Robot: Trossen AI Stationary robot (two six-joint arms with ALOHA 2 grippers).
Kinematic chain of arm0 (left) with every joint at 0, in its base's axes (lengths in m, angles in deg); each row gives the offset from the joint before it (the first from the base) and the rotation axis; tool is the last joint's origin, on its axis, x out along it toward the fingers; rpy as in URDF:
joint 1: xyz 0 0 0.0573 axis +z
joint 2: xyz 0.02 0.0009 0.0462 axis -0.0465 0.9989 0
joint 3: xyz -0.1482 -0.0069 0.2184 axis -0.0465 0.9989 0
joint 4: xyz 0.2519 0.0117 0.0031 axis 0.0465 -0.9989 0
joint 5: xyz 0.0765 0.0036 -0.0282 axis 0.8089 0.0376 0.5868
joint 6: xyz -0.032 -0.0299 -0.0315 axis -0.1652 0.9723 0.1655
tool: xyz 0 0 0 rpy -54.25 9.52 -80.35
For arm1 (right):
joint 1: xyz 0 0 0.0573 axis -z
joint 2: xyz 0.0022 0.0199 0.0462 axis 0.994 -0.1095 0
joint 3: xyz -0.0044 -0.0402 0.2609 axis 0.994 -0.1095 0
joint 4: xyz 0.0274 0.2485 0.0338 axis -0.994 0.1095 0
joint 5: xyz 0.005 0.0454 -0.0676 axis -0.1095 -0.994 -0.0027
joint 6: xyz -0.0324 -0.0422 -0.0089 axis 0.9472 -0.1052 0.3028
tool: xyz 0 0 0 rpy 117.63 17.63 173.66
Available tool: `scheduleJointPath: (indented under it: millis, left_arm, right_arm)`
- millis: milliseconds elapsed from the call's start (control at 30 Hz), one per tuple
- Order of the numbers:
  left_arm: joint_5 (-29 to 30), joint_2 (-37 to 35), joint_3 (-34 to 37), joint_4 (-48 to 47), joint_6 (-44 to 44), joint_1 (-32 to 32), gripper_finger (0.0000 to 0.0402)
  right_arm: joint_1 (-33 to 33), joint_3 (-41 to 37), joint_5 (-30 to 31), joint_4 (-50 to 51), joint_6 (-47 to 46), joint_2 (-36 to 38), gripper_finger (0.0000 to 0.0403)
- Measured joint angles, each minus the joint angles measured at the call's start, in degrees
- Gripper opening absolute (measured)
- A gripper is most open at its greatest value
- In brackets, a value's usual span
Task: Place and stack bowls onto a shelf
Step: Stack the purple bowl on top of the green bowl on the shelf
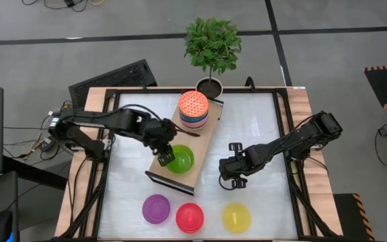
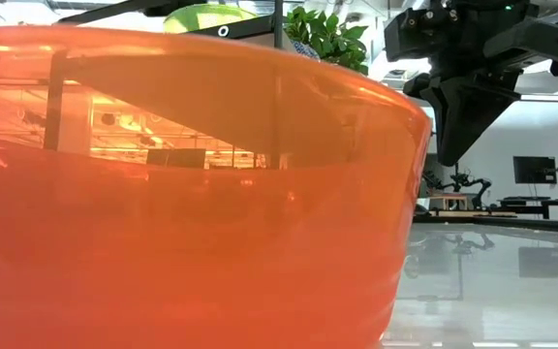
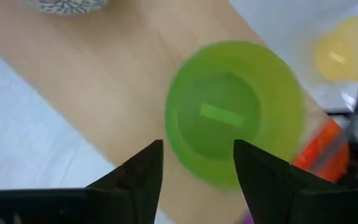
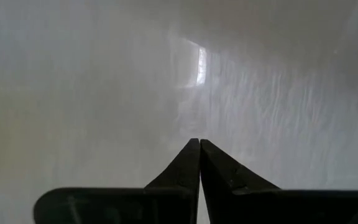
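The green bowl (image 1: 180,159) is seen on the near end of the light-wood shelf (image 1: 203,138), with the left gripper (image 1: 164,158) held at its rim, fingers apart and seemingly clear of it. A patterned bowl stack (image 1: 193,109) occupies the far end. The right gripper (image 1: 232,176) is pressed together above the white tabletop (image 1: 261,128).

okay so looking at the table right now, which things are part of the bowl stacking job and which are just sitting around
Job: shelf; green bowl on it; stacked bowls; purple bowl, red bowl, yellow bowl; left hand, open by the green bowl.

Lying about: potted plant; keyboard.
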Motion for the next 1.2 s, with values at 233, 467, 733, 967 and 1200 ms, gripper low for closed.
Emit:
scheduleJointPath:
  millis: [233,467,733,967,1200]
  left_arm:
    - [-1.11,-0.03,-12.38,-9.18,4.92,-10.29,0.0178]
    - [5.51,0.88,-12.80,-12.35,27.67,-27.23,0.0180]
    - [16.99,7.34,-12.73,-19.53,50.83,-39.30,0.0181]
    - [15.64,14.32,-12.71,-17.89,52.35,-40.26,0.0181]
    - [19.33,15.64,-12.67,-13.10,52.62,-40.55,0.0181]
  right_arm:
    - [0.11,0.00,0.00,-0.35,0.00,0.00,0.0038]
    - [0.09,0.00,0.02,-0.68,-0.43,0.00,0.0038]
    - [0.09,0.00,0.00,-3.08,-0.47,0.00,0.0038]
    - [-0.18,0.00,-5.35,-3.10,-1.77,0.00,0.0038]
    - [-3.24,0.00,-7.37,-4.32,-5.21,0.00,0.0038]
